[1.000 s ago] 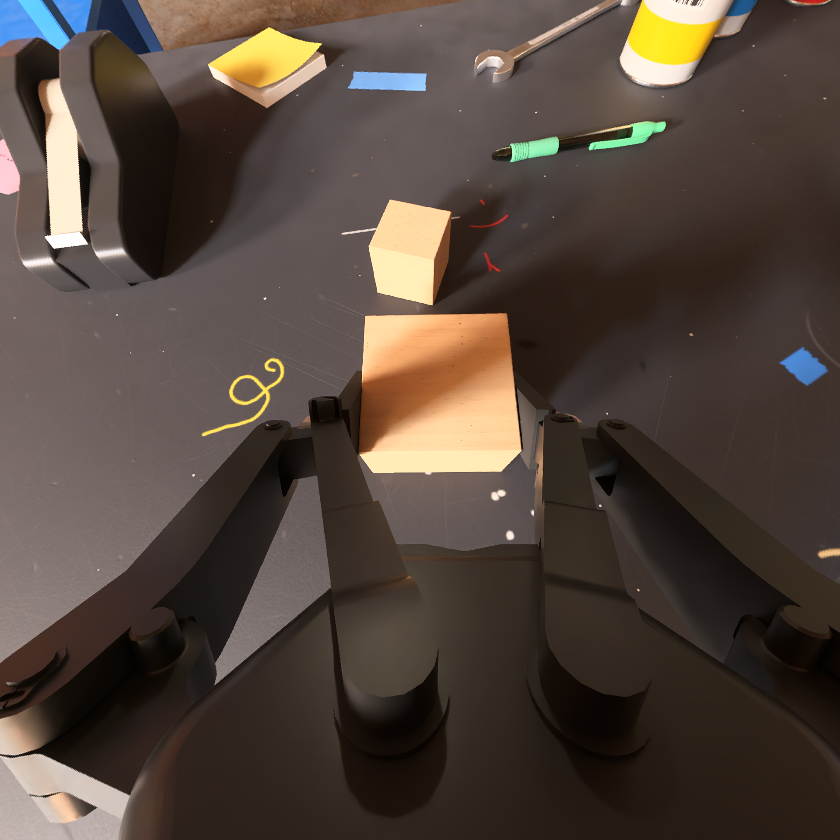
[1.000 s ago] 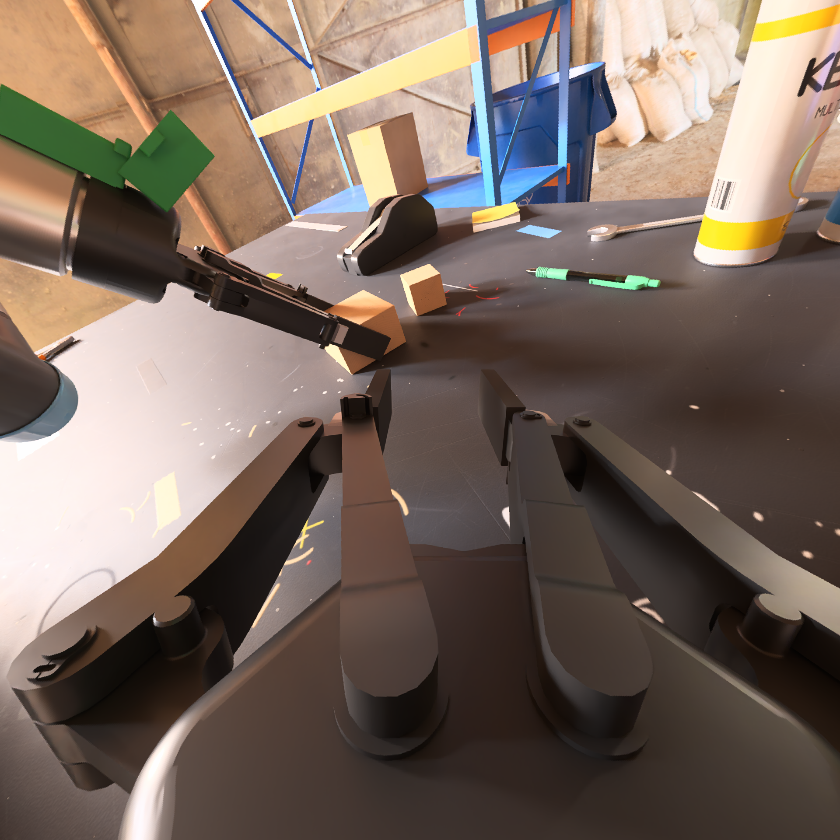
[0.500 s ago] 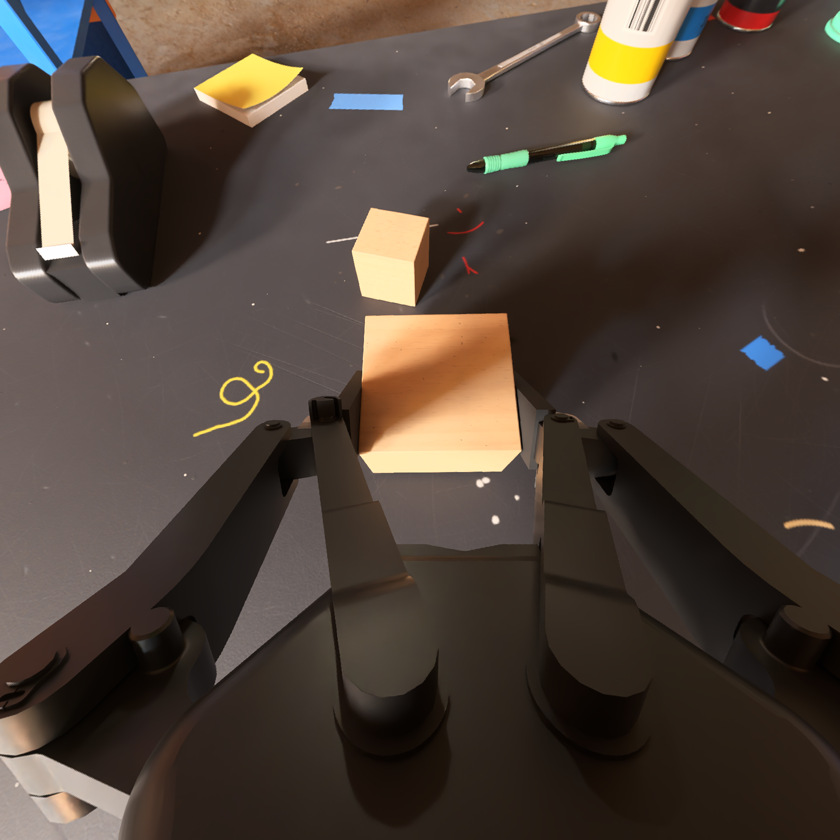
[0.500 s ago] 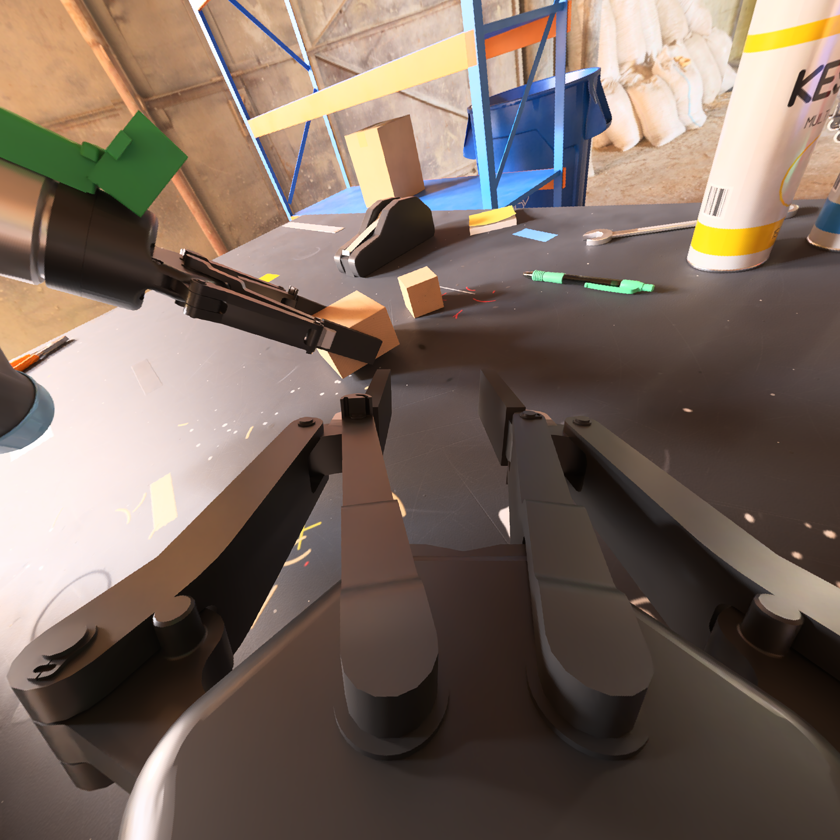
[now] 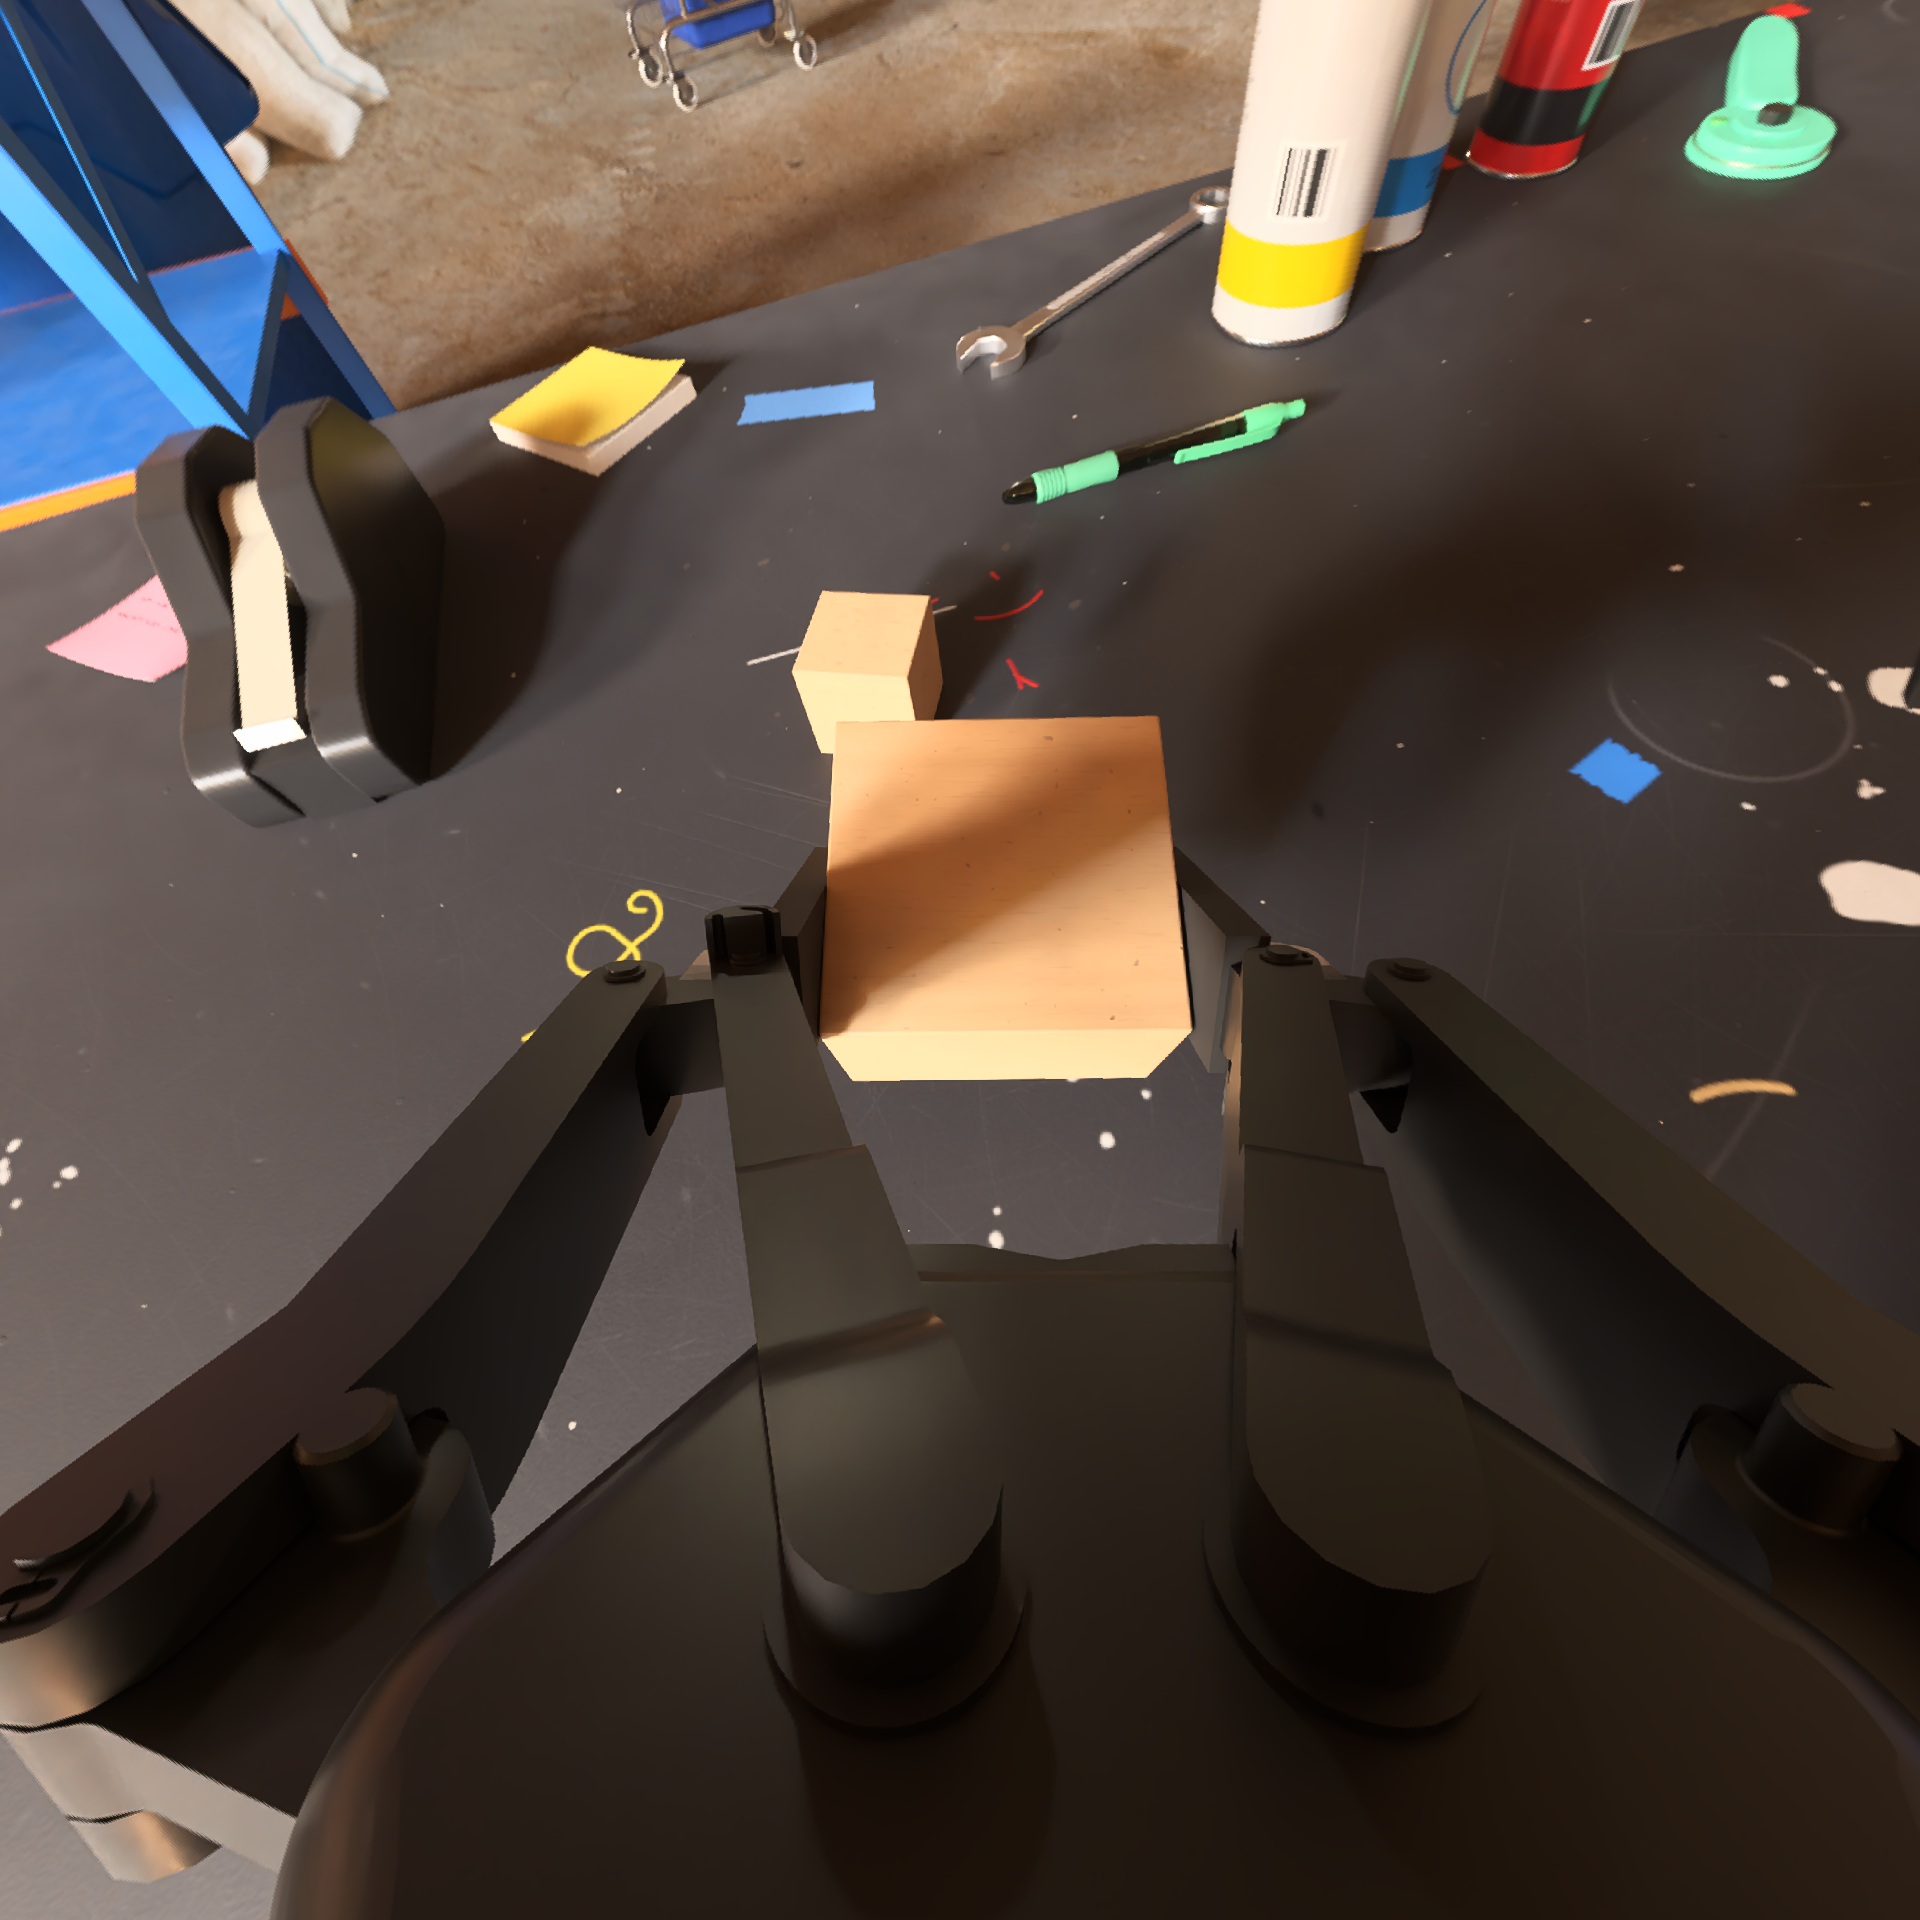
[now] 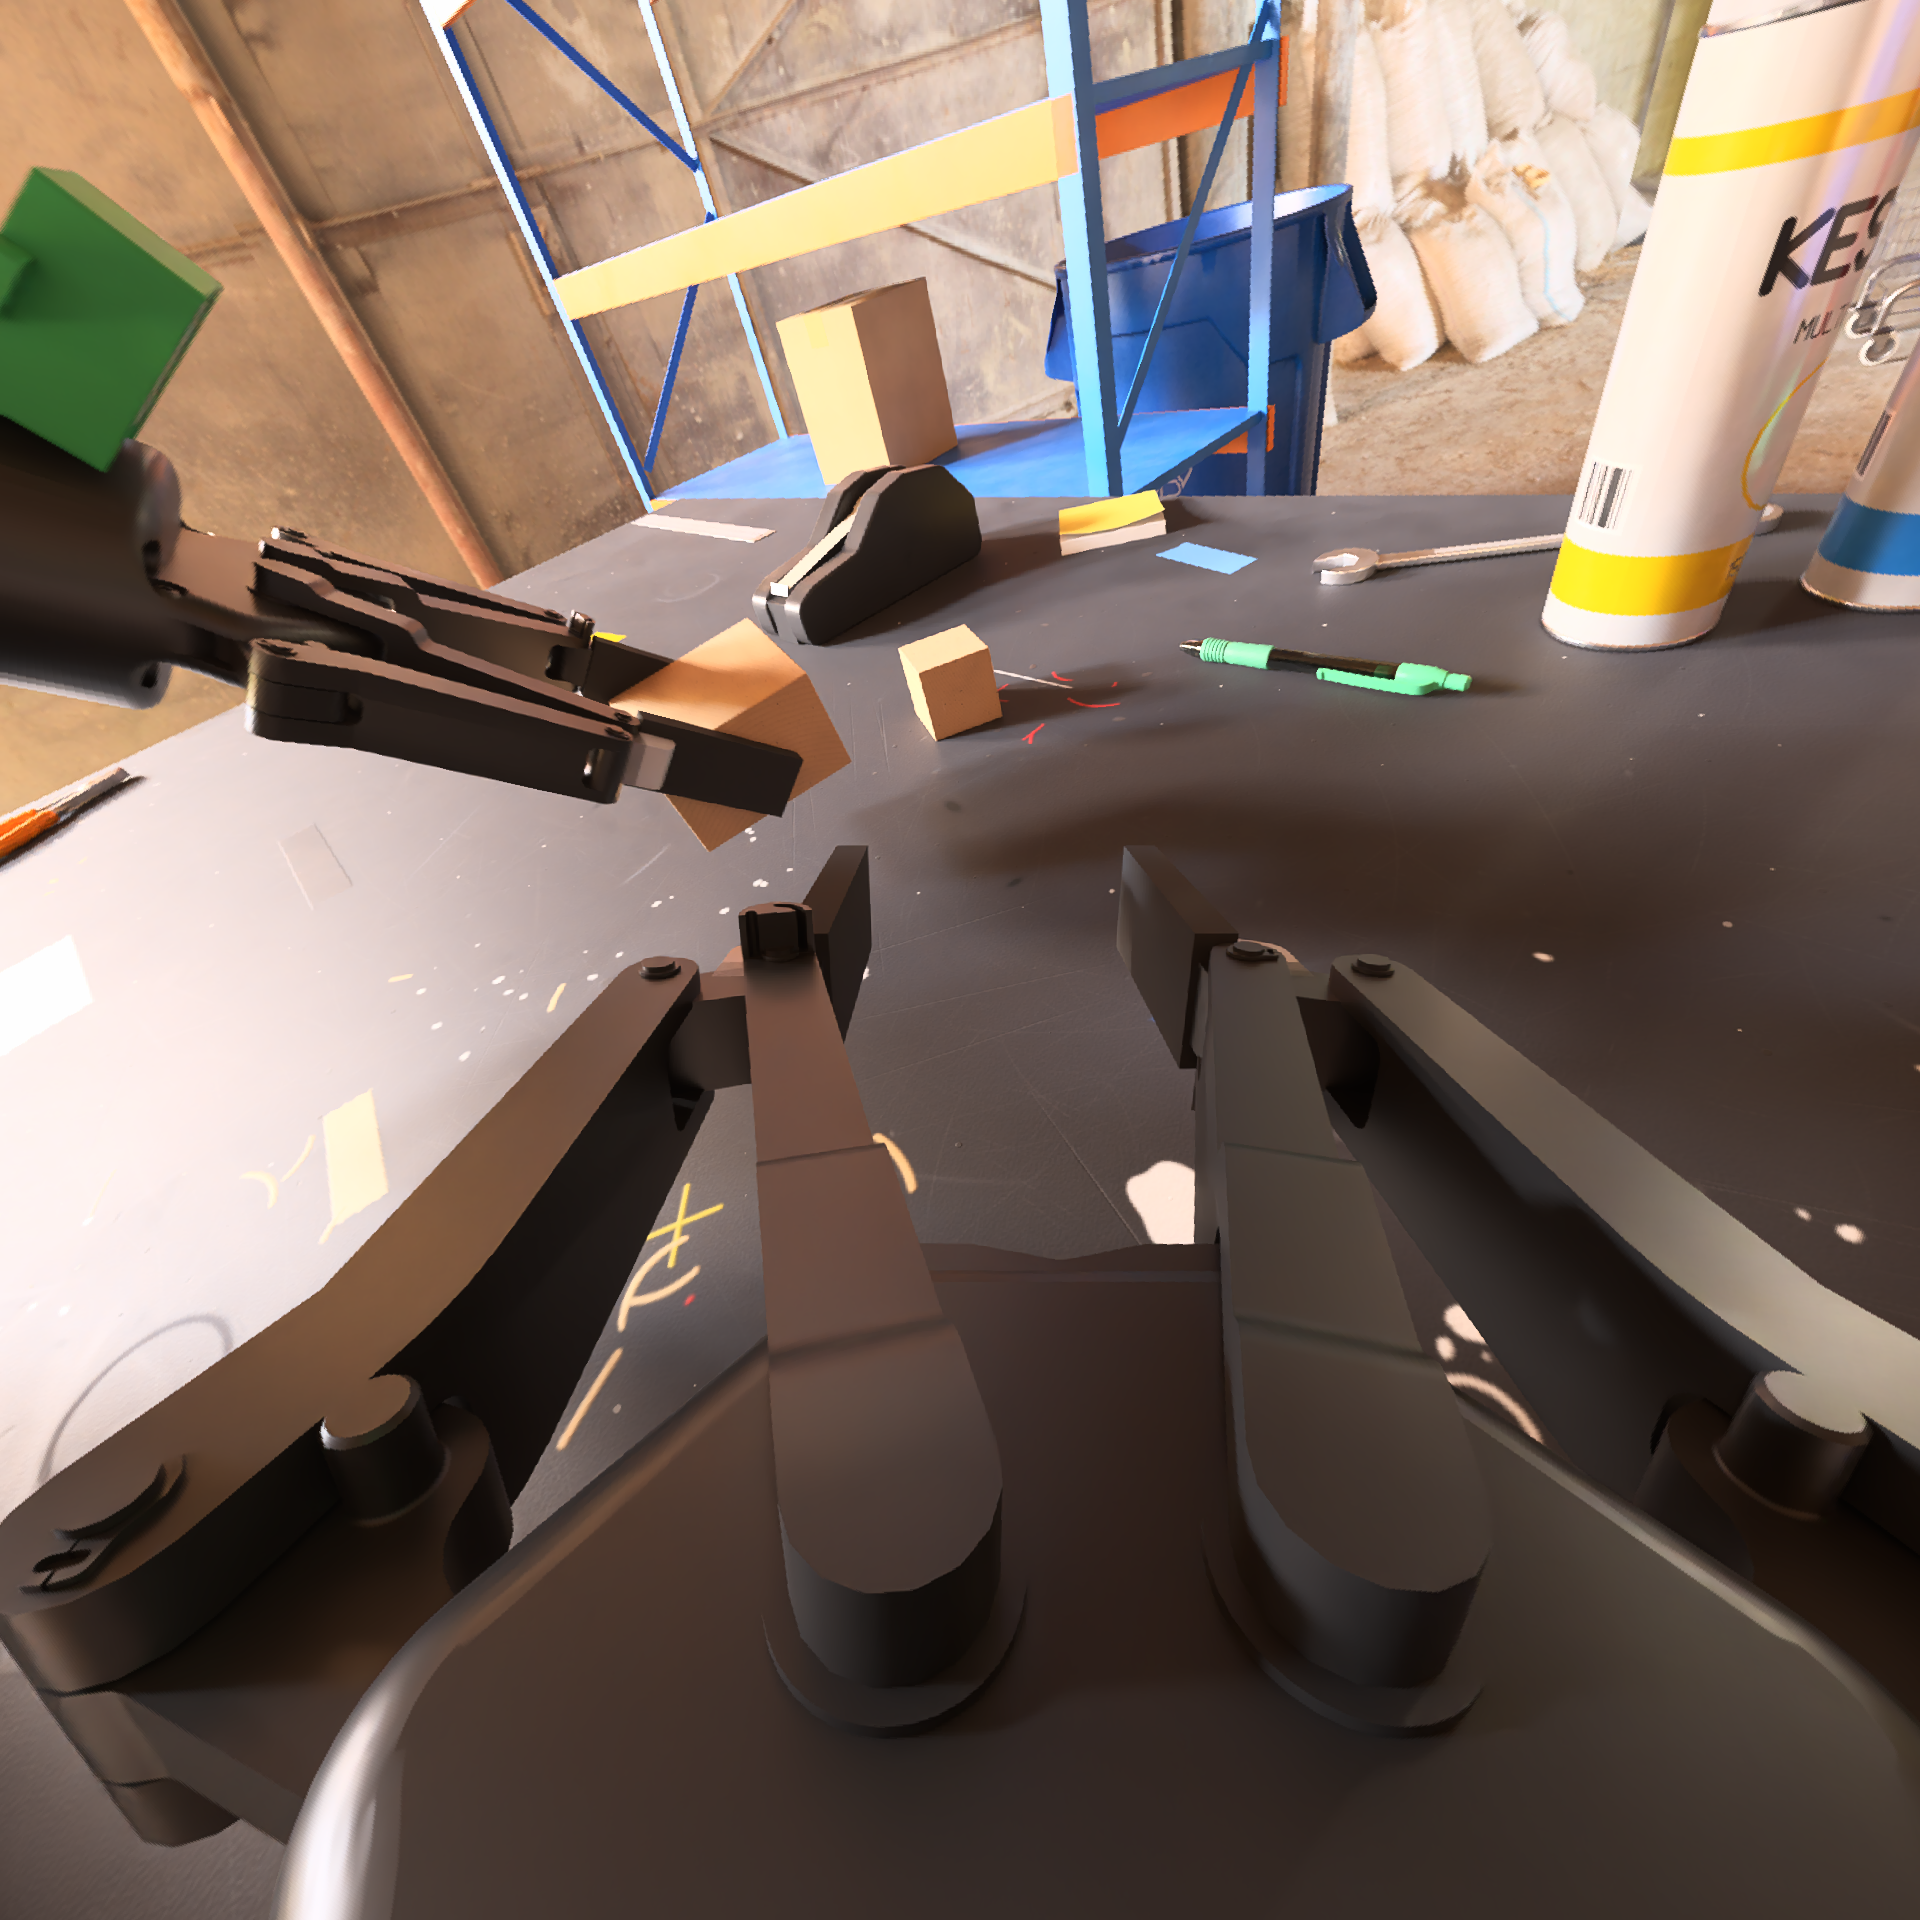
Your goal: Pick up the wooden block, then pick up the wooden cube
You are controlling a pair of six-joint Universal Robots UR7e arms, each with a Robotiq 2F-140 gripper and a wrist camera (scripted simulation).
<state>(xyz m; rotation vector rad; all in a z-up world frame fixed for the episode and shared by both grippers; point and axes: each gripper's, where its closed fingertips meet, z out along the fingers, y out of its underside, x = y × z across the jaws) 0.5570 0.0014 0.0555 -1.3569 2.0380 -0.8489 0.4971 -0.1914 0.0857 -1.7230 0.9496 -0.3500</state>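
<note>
Left end effector (image 5: 1003, 935) is clamped on the wooden block (image 5: 1003, 883), one finger on each side face. From my right wrist view the block (image 6: 748, 717) is off the surface (image 6: 1351, 883), tilted, one corner pointing down. So I'd call step one done.

Right end effector (image 6: 992, 914) is spread, nothing between the fingers, hanging over bare surface.

Wooden cube (image 6: 948, 681) sits flat on the surface, ahead of the right end effector and slightly left of its centreline, well apart from it. In the left wrist view the cube (image 5: 868, 660) is just beyond the held block, near it but not touching as far as I can tell.

My read: the right arm is the free one, so the cube is its job. Reach forward and a bit left. No long axis to align on. Watch clearance to the left arm's block. Pen (image 6: 1330, 665) lies off to the right, out of the way.
</note>
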